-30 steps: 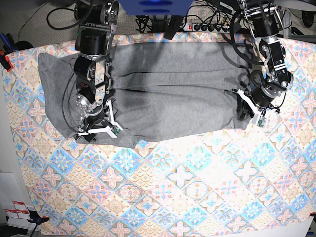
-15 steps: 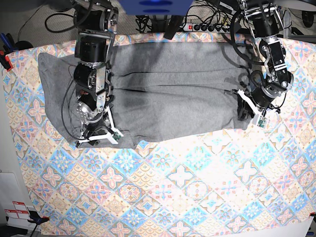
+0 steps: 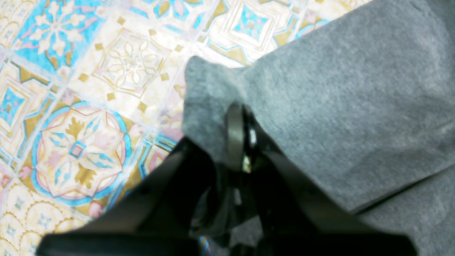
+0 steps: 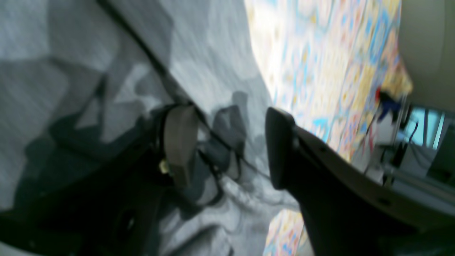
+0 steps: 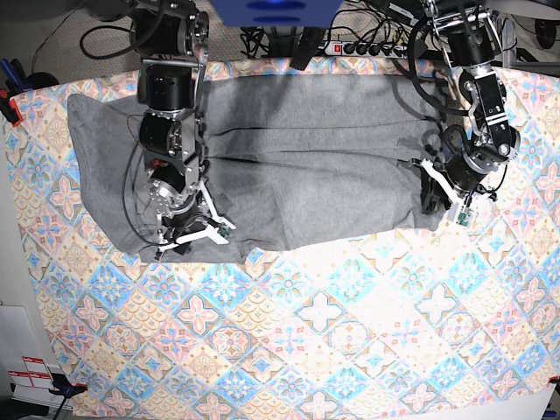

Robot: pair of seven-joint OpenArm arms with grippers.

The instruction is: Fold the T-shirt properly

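The left gripper (image 5: 435, 200) pinches the T-shirt's (image 5: 306, 175) edge; the right gripper (image 5: 188, 241) stands open above its hem.

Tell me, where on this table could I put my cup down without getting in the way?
The tablecloth lies bare along the whole near side, below the T-shirt. It is crowded further back: the shirt spans the width there, with the left gripper pinching one end and the right gripper over the other.
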